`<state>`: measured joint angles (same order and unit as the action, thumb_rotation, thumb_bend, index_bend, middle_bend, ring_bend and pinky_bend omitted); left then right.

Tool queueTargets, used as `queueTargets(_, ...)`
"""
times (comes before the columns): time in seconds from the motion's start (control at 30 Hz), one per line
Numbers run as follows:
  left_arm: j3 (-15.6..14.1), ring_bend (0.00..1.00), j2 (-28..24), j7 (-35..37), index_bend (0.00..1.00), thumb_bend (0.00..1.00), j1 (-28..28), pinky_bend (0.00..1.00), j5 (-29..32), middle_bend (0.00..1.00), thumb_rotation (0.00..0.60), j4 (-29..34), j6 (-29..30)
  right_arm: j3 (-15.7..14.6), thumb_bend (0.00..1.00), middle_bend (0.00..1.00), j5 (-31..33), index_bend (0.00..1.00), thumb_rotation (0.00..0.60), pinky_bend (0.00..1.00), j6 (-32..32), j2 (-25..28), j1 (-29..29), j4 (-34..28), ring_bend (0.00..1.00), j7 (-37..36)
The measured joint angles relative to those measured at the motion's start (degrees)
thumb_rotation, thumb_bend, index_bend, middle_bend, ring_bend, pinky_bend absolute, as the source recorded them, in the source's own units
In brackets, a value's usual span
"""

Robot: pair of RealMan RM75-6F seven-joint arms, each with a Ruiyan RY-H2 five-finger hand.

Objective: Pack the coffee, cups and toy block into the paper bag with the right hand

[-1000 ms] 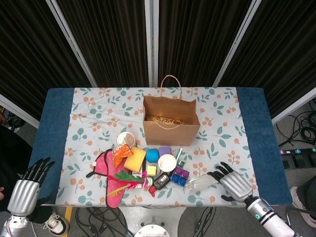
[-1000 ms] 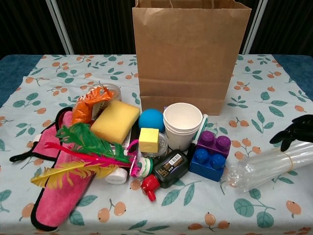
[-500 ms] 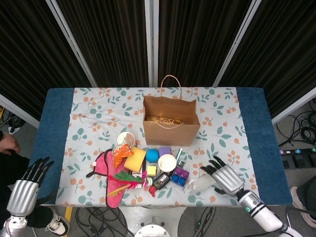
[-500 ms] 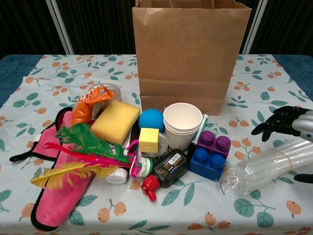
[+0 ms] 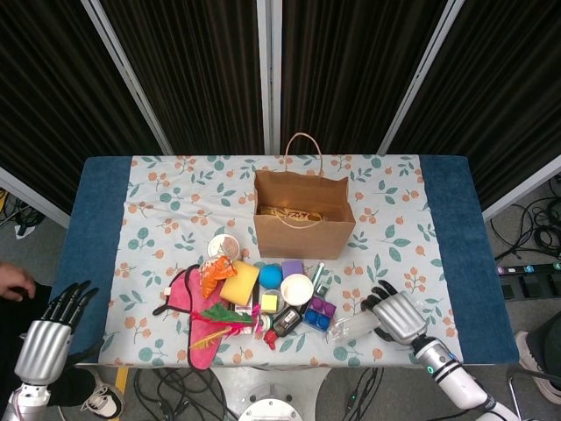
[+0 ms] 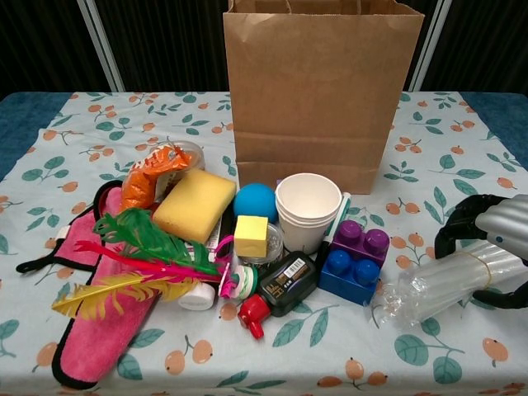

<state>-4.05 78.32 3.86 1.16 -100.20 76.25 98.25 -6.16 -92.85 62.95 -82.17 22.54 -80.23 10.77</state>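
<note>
The brown paper bag (image 5: 304,219) (image 6: 322,91) stands open at the table's middle back, with something tan inside. In front of it are a stack of white paper cups (image 5: 297,288) (image 6: 308,210), a purple and blue toy block (image 5: 319,313) (image 6: 353,260) and a dark bottle with a red cap (image 5: 283,324) (image 6: 280,289). A sleeve of clear plastic cups (image 5: 352,327) (image 6: 437,289) lies on the cloth right of the block. My right hand (image 5: 399,316) (image 6: 503,227) holds its right end, fingers curled over it and thumb below. My left hand (image 5: 44,338) hangs off the table's left front corner, fingers apart.
A yellow sponge (image 6: 195,204), a blue ball (image 6: 254,200), a yellow cube (image 6: 251,236), coloured feathers (image 6: 140,260), a pink cloth (image 6: 99,322) and an orange snack pack (image 6: 153,177) crowd the front left. A person's hand (image 5: 13,282) shows at the far left edge.
My right hand has moved left and inward onto the clear cup sleeve, and its spread fingers have curled around it. The left hand has stayed put.
</note>
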Motion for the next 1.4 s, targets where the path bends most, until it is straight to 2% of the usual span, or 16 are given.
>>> queueTargets(0.17, -0.1, 0.12, 0.0, 0.0, 0.18, 0.15, 0.0, 0.24, -0.2, 0.19, 0.6, 0.1, 0.0, 0.1, 0.24, 0.52, -1.5, 0.59, 0.6, 0.26, 3.3, -0.2, -0.8, 0.7, 0.34, -1.6)
queueTargets(0.37, -0.2, 0.12, -0.1, 1.4, 0.18, 0.15, -0.1, 0.24, -0.9, 0.19, 0.6, 0.2, 0.9, 0.2, 0.24, 0.52, -3.4, 0.59, 0.6, 0.27, 7.3, 3.8, -1.4, -2.7, 0.34, -2.8)
queueTargets(0.5, -0.4, 0.12, 0.0, 1.3, 0.18, 0.15, -0.1, 0.24, -0.7, 0.19, 0.6, 0.1, 0.4, 0.7, 0.24, 0.52, -4.7, 0.59, 0.6, 0.27, 10.4, 9.1, -1.7, -8.2, 0.34, -2.9)
queueTargets(0.7, -0.5, 0.12, -0.1, 1.0, 0.18, 0.15, -0.1, 0.24, -0.7, 0.19, 0.6, 0.3, 0.2, 3.5, 0.24, 0.52, -6.1, 0.59, 0.6, 0.28, 15.2, 19.7, -1.8, -21.3, 0.35, -1.5)
queueTargets(0.87, -0.5, 0.12, -0.1, 1.1, 0.18, 0.15, -0.1, 0.24, -0.7, 0.19, 0.6, 0.3, 0.2, 9.8, 0.23, 0.52, -4.4, 0.59, 0.6, 0.29, 17.4, 28.2, -0.4, -34.3, 0.36, 4.0)
queueTargets(1.03, -0.5, 0.12, -0.2, 1.6, 0.18, 0.15, -0.2, 0.24, -0.2, 0.19, 0.6, 0.4, -0.3, 17.9, 0.23, 0.53, 2.9, 0.59, 0.6, 0.29, 17.5, 31.2, 3.2, -41.7, 0.36, 15.4)
queueTargets(1.17, -0.5, 0.12, -0.3, 1.8, 0.18, 0.15, -0.2, 0.24, -0.3, 0.19, 0.6, 0.5, -0.2, 24.3, 0.23, 0.53, 12.1, 0.59, 0.6, 0.29, 17.2, 29.9, 8.4, -44.6, 0.36, 27.5)
queueTargets(1.23, -0.5, 0.12, -0.3, 2.1, 0.18, 0.15, -0.2, 0.24, -0.2, 0.19, 0.6, 0.5, -0.2, 26.5, 0.23, 0.53, 15.7, 0.59, 0.6, 0.29, 17.1, 28.6, 11.2, -44.9, 0.36, 33.0)
queueTargets(1.4, -0.4, 0.12, -0.6, 3.0, 0.18, 0.15, -0.2, 0.24, 0.2, 0.19, 0.6, 0.6, -0.4, 29.9, 0.23, 0.53, 22.4, 0.59, 0.6, 0.29, 17.1, 23.0, 19.1, -42.5, 0.36, 48.7)
